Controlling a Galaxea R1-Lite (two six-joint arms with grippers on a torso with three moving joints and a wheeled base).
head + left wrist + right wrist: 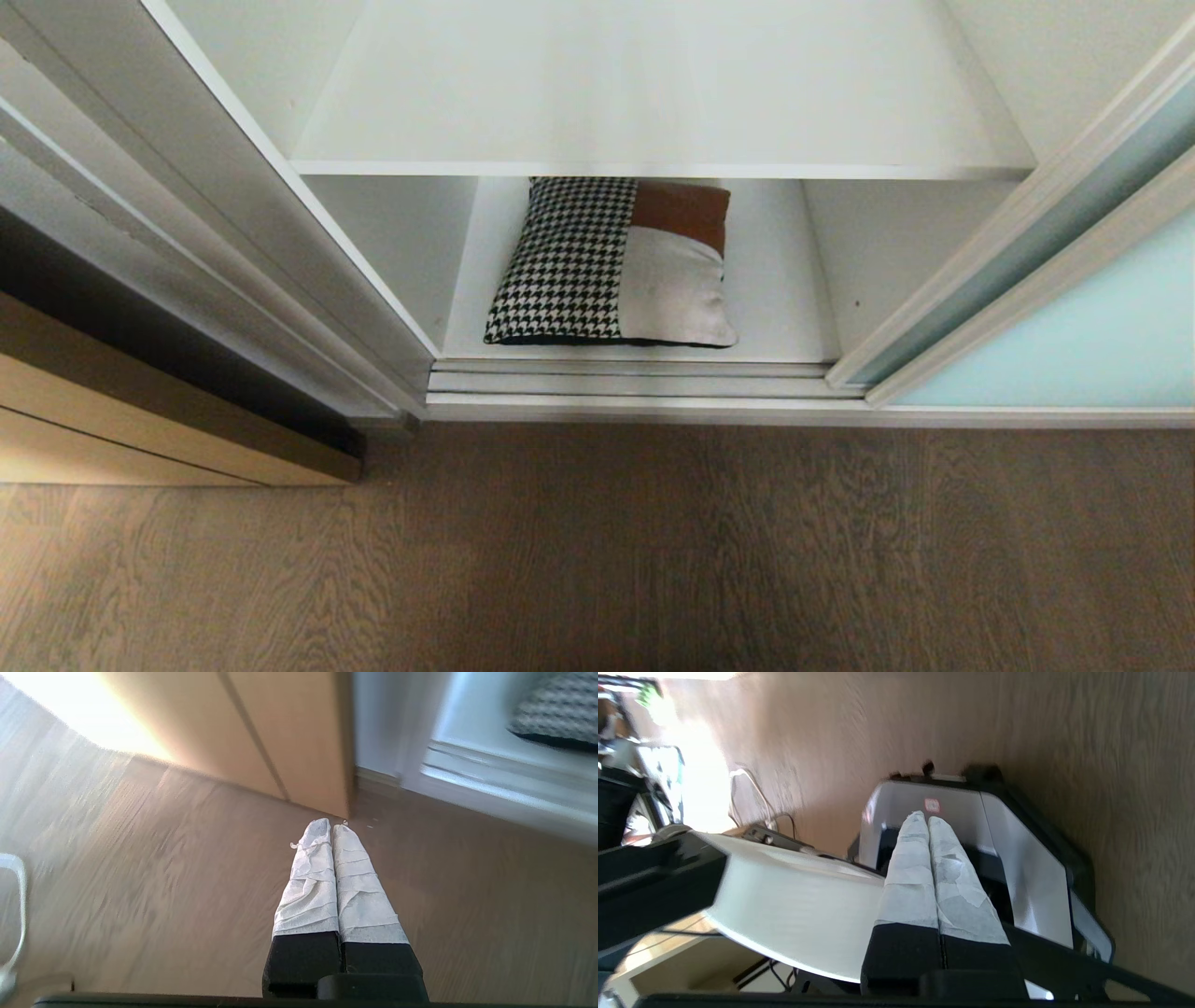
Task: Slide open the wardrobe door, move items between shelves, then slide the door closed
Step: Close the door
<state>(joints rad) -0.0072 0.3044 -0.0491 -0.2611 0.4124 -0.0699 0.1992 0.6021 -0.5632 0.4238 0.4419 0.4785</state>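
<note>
The houndstooth cushion (611, 264) lay flat on the lower shelf (775, 280), at 12 o'clock in the head view; the sliding wardrobe door (1074, 327) stood open at 3 o'clock. Left gripper (331, 828) hung over the wood floor (187, 882), fingers pressed together, empty. Right gripper (923, 820) likewise, above the robot's base (1017, 858).

Grey-brown wood-grain floor (597, 551), tan wood panel (140, 411) at left, silver floor track (635, 385)
</note>
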